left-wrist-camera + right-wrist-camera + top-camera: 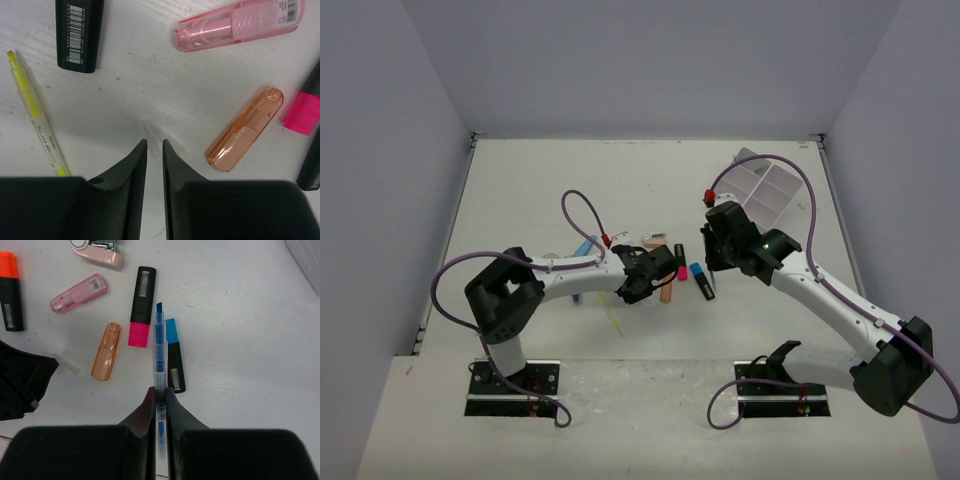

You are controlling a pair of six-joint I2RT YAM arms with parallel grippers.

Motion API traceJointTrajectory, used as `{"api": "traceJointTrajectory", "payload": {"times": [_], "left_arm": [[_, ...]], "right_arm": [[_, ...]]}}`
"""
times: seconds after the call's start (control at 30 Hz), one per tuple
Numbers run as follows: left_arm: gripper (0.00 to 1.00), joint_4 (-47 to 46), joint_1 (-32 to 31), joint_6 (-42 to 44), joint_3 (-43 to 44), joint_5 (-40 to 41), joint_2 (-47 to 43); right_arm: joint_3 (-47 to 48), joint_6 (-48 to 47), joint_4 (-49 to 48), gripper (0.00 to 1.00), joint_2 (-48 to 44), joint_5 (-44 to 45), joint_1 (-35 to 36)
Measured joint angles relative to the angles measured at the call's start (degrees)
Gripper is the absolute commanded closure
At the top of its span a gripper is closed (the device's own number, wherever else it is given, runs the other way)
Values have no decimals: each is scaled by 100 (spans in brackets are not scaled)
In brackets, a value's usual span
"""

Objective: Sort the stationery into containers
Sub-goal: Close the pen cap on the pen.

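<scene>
Now: right gripper (159, 390) clamped on thin blue pen (159, 345); next, carry it to the white divided tray (772, 192). Left gripper (155, 142) nearly closed, empty.

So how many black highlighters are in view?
3, right wrist view: orange-capped top left, pink-capped centre, blue-capped beside the blue pen in the right gripper; arms may hide more.

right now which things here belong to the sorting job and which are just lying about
job: blue pen in right tool, pink highlighter, blue highlighter, orange highlighter, yellow pen, pink case, orange case, tray
lying about: purple cable, base plate
</scene>
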State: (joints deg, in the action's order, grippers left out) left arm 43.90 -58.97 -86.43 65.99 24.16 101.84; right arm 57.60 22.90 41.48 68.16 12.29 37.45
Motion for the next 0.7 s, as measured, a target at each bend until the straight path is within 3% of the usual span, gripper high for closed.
{"api": "traceJointTrajectory", "payload": {"times": [0.6,0.7], "left_arm": [[81,-21,7,0,-129,-84,181],[85,-36,7,0,-144,-83,182]], "right_arm": [[-66,-5,-40,100,0,-25,0],[-66,-5,-41,100,0,-57,0]]}}
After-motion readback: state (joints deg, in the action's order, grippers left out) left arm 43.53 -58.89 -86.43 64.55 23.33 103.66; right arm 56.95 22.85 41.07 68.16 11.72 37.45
